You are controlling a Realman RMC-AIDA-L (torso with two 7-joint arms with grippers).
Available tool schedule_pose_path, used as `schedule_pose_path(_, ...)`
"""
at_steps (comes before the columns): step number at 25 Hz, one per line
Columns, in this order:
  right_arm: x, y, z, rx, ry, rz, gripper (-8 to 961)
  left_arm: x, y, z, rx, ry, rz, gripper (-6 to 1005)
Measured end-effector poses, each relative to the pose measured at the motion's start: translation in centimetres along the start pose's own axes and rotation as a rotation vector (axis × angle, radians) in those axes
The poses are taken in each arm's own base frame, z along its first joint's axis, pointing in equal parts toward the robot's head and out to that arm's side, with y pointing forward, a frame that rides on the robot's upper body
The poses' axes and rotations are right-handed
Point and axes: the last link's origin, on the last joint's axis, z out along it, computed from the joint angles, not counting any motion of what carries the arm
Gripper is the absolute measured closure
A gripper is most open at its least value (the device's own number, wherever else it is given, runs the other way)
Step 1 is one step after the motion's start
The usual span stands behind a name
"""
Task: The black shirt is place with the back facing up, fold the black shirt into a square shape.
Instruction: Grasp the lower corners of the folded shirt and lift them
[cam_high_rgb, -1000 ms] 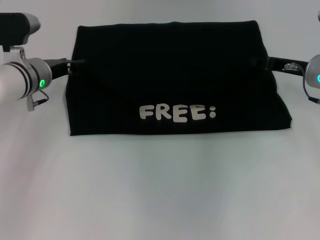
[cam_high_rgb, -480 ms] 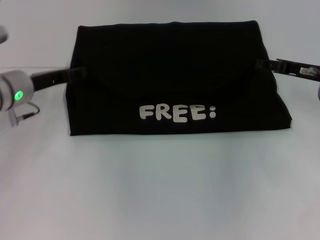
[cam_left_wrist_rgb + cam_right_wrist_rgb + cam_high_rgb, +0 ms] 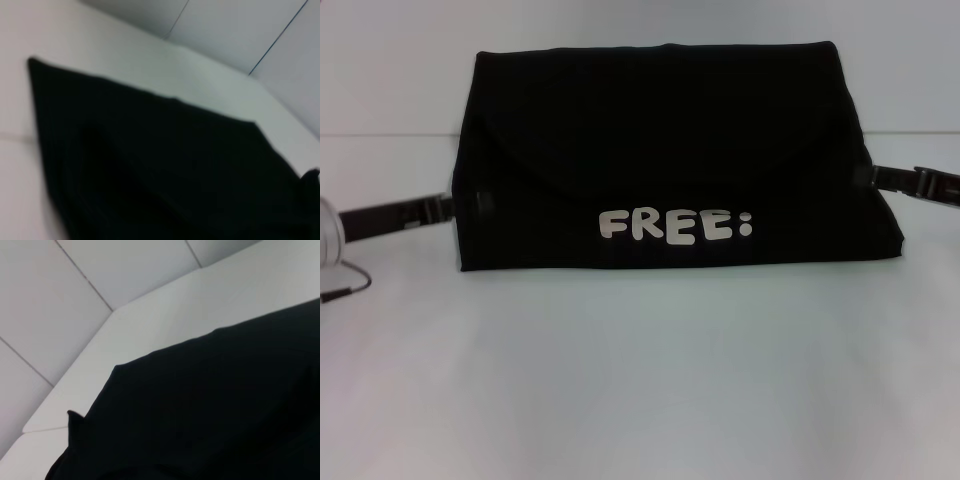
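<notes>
You've got the black shirt (image 3: 670,150) lying folded into a wide band across the far middle of the white table (image 3: 640,380), white FREE print (image 3: 675,226) facing up near its front edge; your left gripper (image 3: 460,205) sits at the shirt's left edge and your right gripper (image 3: 868,177) at its right edge. Whether either claw is pinching cloth or parted, you cannot tell from here; both wrist views give you only dark fabric on the table.
</notes>
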Motion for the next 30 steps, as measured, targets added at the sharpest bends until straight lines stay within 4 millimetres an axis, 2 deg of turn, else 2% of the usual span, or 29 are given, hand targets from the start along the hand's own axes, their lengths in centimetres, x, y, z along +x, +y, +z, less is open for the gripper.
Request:
schedule_pose_path(5, 0.3, -0.3, -0.6, -0.001, 0.005, 0.005, 328, -1.7, -0.6, 0.7, 0.053, -0.076, -0.032, 312)
schedule_pose_path(10, 0.4, -0.5, -0.7, 0.01, 0.002, 0.006, 325, -2.4, -0.5, 1.7, 0.081, -0.102, -0.013, 315)
schedule_pose_path(16, 0.3, -0.6, -0.8, 0.011, 0.001, 0.006, 175, -2.7, -0.4, 2.3, 0.097, -0.112, -0.004, 322)
schedule_pose_path(24, 0.5, -0.4, -0.6, 0.008, 0.005, 0.008, 176, -2.5, -0.8, 2.4, 0.13, -0.098, 0.012, 331)
schedule_pose_path(30, 0.7, -0.5, -0.6, 0.014, 0.004, 0.012, 176, -2.7, -0.1, 3.0, 0.114, -0.131, 0.041, 338)
